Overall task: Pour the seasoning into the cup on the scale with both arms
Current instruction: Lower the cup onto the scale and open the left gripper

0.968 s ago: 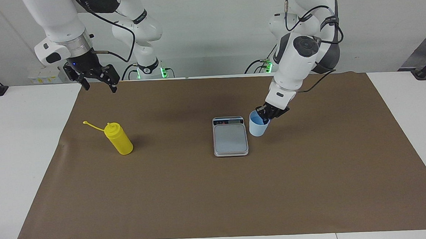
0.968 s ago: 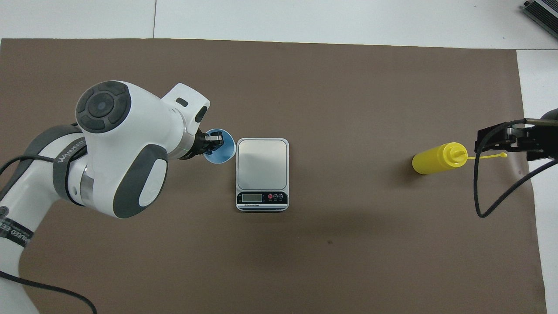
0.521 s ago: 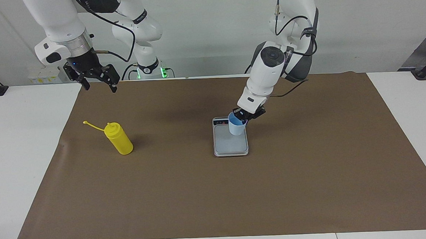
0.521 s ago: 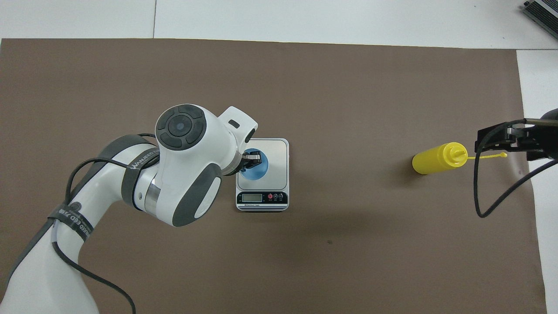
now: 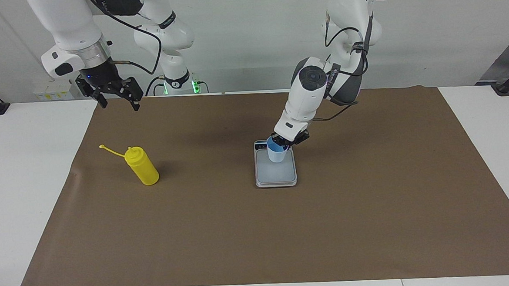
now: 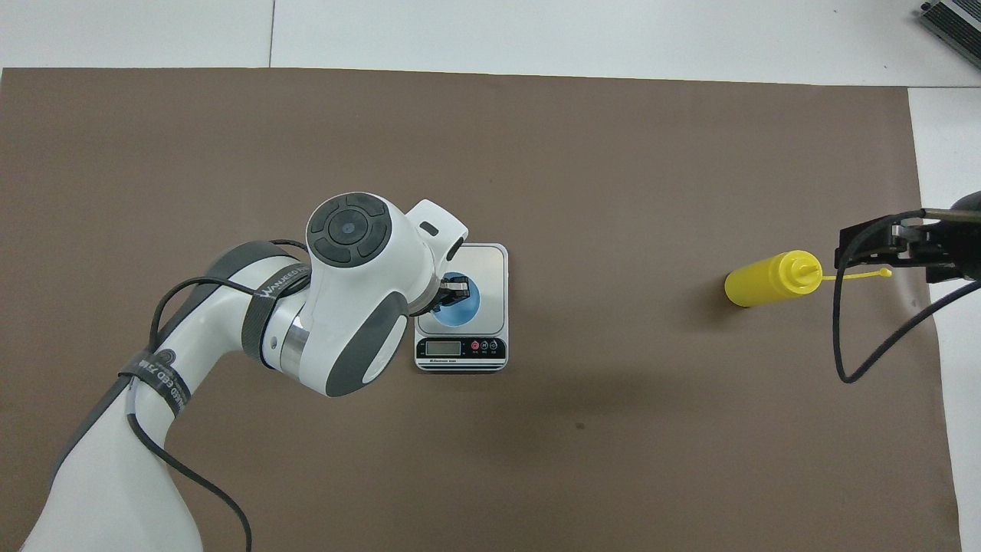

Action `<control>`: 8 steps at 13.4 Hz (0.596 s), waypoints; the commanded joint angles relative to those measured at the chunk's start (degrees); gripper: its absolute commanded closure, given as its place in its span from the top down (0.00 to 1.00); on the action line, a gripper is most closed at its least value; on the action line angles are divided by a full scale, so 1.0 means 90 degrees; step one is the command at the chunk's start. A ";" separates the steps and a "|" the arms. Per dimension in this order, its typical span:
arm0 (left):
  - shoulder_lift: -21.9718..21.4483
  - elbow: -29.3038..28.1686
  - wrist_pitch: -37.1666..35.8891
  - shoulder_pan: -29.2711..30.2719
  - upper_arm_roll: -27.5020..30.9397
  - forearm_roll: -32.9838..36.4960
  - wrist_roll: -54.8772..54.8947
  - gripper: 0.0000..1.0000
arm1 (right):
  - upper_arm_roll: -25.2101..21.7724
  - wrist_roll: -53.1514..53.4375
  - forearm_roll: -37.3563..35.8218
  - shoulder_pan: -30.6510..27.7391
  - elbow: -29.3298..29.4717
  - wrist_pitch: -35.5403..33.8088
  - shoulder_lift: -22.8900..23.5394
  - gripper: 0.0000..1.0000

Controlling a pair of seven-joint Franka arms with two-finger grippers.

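My left gripper (image 5: pixel 286 142) is shut on the rim of the light-blue cup (image 5: pixel 277 152) and holds it, slightly tilted, low over the pale plate of the silver scale (image 5: pixel 278 175); I cannot tell if the cup's base touches the plate. In the overhead view the cup (image 6: pixel 460 300) covers the part of the scale (image 6: pixel 487 264) near its dark display, with the left gripper (image 6: pixel 452 290) at its rim. The yellow seasoning bottle (image 5: pixel 142 167) stands toward the right arm's end, cap strap hanging loose. My right gripper (image 5: pixel 119 102) waits open in the air, over the mat's edge near the bottle (image 6: pixel 769 280).
A brown mat (image 5: pixel 371 206) covers most of the white table (image 5: pixel 29 172). The left arm's elbow and forearm (image 6: pixel 352 307) hang over the mat beside the scale. The right gripper (image 6: pixel 893 244) with its black cable shows at the overhead view's edge.
My left gripper has carried the cup from beside the scale to over its plate, then lower and a little toward the display. The right arm and the bottle have not moved.
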 commanded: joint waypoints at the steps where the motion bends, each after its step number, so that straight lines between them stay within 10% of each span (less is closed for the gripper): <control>1: 0.0067 0.0085 0.0142 -0.0155 0.0101 0.0123 -0.0153 0.00 | 0.0031 -0.0137 0.0086 -0.0090 -0.0163 0.0068 -0.0139 1.00; 8: 0.0164 0.0076 0.0338 -0.0184 0.0101 0.0269 -0.0183 0.00 | 0.0031 -0.0137 0.0086 -0.0090 -0.0163 0.0068 -0.0139 1.00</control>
